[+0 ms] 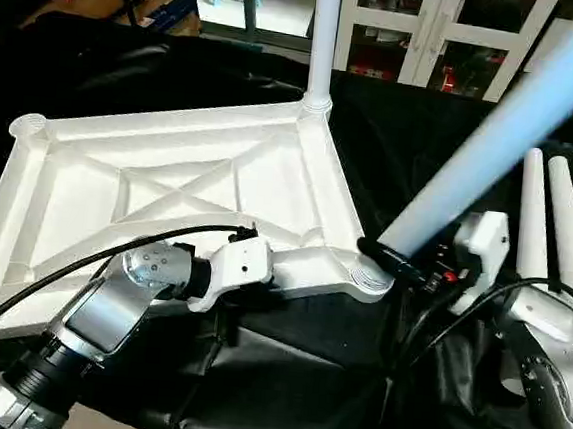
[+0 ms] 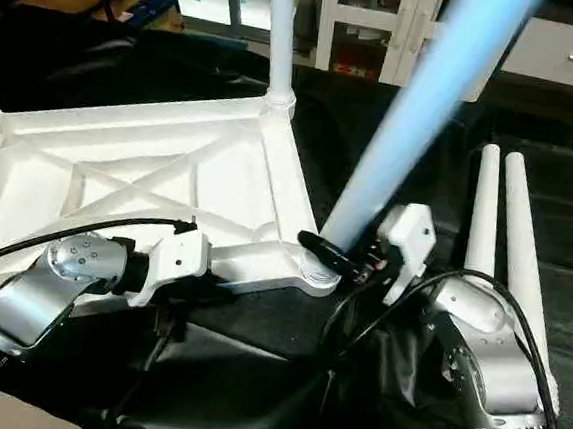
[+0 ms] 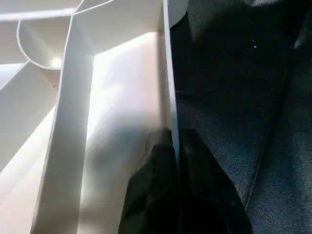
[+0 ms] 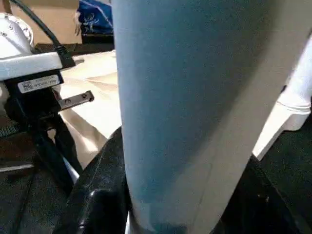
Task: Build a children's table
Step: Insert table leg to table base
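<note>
The children's table lies as a white tabletop [image 1: 169, 179] upside down on the black cloth, its X ribs facing up. One white leg [image 1: 323, 37] stands upright in the far right corner socket. My right gripper [image 1: 393, 259] is shut on a second leg [image 1: 494, 142], which leans steeply up to the right. Its lower end sits at the near right corner socket [image 1: 367, 275]. In the right wrist view this leg [image 4: 185, 97] runs between the two black fingers. My left gripper [image 3: 174, 139] is shut on the tabletop's near rim [image 3: 168, 73], one finger [image 3: 151, 170] on each side of the thin wall.
Two loose white legs [image 1: 533, 216] lie side by side on the black cloth [image 1: 292, 376] at the right, close behind my right wrist. The far left corner socket [image 1: 28, 128] holds nothing. White cabinets [image 1: 442, 37] stand behind the table.
</note>
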{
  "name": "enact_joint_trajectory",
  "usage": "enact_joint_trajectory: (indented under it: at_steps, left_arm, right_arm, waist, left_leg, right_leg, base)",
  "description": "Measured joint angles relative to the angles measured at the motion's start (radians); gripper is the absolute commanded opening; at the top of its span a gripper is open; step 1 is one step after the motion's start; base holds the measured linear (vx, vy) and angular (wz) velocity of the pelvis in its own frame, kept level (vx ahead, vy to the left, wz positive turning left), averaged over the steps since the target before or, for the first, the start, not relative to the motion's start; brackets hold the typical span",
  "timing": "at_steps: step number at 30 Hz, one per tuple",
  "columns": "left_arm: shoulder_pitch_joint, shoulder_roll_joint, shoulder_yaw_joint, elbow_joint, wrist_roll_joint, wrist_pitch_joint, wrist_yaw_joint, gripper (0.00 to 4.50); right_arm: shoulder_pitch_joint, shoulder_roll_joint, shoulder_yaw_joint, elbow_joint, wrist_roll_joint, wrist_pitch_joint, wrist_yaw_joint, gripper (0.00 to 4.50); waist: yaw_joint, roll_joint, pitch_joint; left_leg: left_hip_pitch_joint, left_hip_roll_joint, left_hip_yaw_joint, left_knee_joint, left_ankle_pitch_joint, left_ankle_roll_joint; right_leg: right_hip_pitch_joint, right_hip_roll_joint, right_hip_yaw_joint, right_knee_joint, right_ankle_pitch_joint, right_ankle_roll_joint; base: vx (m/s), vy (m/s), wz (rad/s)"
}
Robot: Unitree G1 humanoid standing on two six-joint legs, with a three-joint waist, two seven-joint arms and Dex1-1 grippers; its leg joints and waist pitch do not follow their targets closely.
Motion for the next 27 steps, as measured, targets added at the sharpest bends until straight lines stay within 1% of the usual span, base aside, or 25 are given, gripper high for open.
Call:
enact_joint_trajectory:
  at_steps: [4, 7, 13, 18, 23, 27]
  left_arm:
    - [0.000, 0.001, 0.001, 0.004, 0.000, 0.000, 0.000, 0.00]
    - [0.002, 0.008, 0.005, 0.005, -0.001, 0.000, 0.000, 0.00]
    - [0.004, 0.011, 0.006, 0.005, -0.002, 0.000, -0.003, 0.00]
    - [0.007, 0.011, 0.011, 0.006, -0.001, 0.000, -0.001, 0.00]
    - [0.007, 0.011, 0.018, 0.006, 0.002, 0.002, 0.004, 0.00]
    - [0.007, 0.010, 0.015, 0.003, 0.003, 0.004, 0.007, 0.00]
  right_arm:
    - [-0.020, -0.010, 0.027, -0.001, -0.028, 0.001, 0.000, 1.81]
    - [-0.039, -0.002, 0.036, 0.003, -0.042, 0.011, 0.002, 1.81]
    - [-0.079, 0.010, 0.048, 0.030, -0.044, 0.037, 0.027, 1.81]
    - [-0.109, 0.035, 0.048, 0.066, -0.041, 0.049, 0.043, 1.81]
    - [-0.142, 0.079, 0.035, 0.128, -0.034, 0.053, 0.030, 1.81]
    - [-0.144, 0.102, 0.015, 0.158, -0.004, 0.062, 0.010, 1.81]
  waist:
    - [-0.003, -0.003, 0.000]
    - [-0.005, -0.003, 0.000]
    - [-0.005, -0.004, -0.001]
    - [-0.007, -0.005, 0.000]
    - [-0.008, -0.011, 0.002]
    - [-0.006, -0.009, 0.002]
  left_leg:
    - [0.005, 0.000, -0.001, 0.000, -0.003, -0.004]
    - [0.005, 0.000, -0.002, 0.000, -0.003, -0.005]
    - [0.005, 0.000, -0.002, -0.001, -0.003, -0.005]
    - [0.006, 0.000, -0.002, -0.001, -0.003, -0.005]
    - [0.006, 0.000, -0.004, -0.001, -0.003, -0.005]
    - [0.006, 0.000, -0.004, -0.001, -0.003, -0.005]
  right_leg:
    - [0.003, 0.000, 0.000, 0.000, -0.001, 0.000]
    - [0.002, 0.000, 0.000, 0.000, -0.001, 0.001]
    - [0.002, 0.001, 0.000, 0.000, -0.001, 0.000]
    - [0.002, 0.001, 0.000, 0.000, -0.001, 0.000]
    - [-0.001, 0.001, 0.000, 0.000, -0.001, 0.000]
    - [-0.001, 0.001, 0.000, -0.004, -0.001, 0.000]
  base:
    - [0.000, 0.000, 0.00]
    - [0.000, 0.000, 0.00]
    - [0.000, 0.000, 0.00]
    - [0.000, 0.000, 0.00]
    - [0.000, 0.000, 0.00]
    - [0.000, 0.000, 0.00]
